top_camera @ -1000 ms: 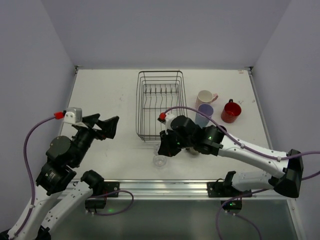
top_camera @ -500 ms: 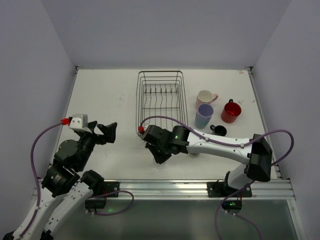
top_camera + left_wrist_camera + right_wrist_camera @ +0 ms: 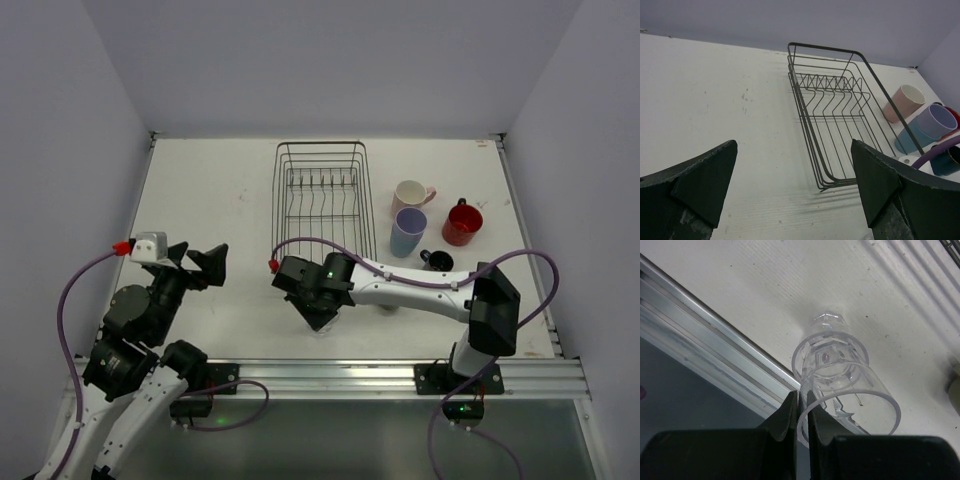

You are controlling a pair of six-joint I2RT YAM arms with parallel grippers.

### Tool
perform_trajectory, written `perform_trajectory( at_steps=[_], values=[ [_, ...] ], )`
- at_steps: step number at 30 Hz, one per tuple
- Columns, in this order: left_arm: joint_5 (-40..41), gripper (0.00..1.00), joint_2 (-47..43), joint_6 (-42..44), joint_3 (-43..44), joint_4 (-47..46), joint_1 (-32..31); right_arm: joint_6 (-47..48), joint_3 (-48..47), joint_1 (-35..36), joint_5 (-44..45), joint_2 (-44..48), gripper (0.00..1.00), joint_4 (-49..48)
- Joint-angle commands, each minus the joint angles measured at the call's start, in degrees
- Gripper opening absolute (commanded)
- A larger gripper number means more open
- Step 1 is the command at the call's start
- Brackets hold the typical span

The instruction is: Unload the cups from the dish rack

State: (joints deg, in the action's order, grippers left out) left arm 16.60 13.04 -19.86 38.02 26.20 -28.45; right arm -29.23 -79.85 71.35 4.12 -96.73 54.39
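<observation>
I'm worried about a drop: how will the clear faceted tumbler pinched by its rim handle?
The clear tumbler looks smooth and glossy, so it may slip in the right gripper's narrow rim pinch. Held by one wall only, it could swing or tilt. Thin see-through walls suggest it is light and perhaps breakable.

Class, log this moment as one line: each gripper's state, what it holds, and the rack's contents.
left gripper: open, empty | right gripper: shut on clear glass cup rim | dish rack: no cups inside
</observation>
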Motion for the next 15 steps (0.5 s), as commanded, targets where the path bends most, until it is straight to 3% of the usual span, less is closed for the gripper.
perform_trajectory(
  at_steps=[1, 4, 5, 6, 8, 13, 15],
  values=[
    [-1.6, 1.00, -0.6, 1.8, -0.4, -1.6, 0.7, 1.5, -3.0, 0.5, 1.2, -1.3, 0.00, 2.3],
    [-1.7, 1.00, -0.6, 1.8, -0.4, -1.5, 0.8, 1.4, -3.6, 0.5, 2.6, -1.8, 0.04, 2.6],
    [-1.7, 1.00, -0.7, 1.8, -0.4, -1.5, 0.8, 1.4, -3.8, 0.5, 2.7, -2.0, 0.09, 2.6],
    [-1.7, 1.00, -0.8, 1.8, -0.4, -1.6, 0.8, 1.4, -4.2, 0.5, 2.8, -1.9, 0.25, 2.4],
    [-2.0, 1.00, -0.8, 1.8, -0.5, -1.6, 0.9, 1.4, -4.5, 0.5, 2.9, -1.5, 0.36, 1.6],
    [-2.2, 1.00, -0.6, 1.8, -0.5, -1.7, 1.1, 1.2, -6.3, 0.5, 3.9, 0.2, 0.58, 1.3],
    [-2.2, 1.00, -0.5, 2.0, -0.5, -1.7, 1.2, 1.0, -7.2, 0.5, 4.8, 2.4, 0.60, 1.2]
  ],
)
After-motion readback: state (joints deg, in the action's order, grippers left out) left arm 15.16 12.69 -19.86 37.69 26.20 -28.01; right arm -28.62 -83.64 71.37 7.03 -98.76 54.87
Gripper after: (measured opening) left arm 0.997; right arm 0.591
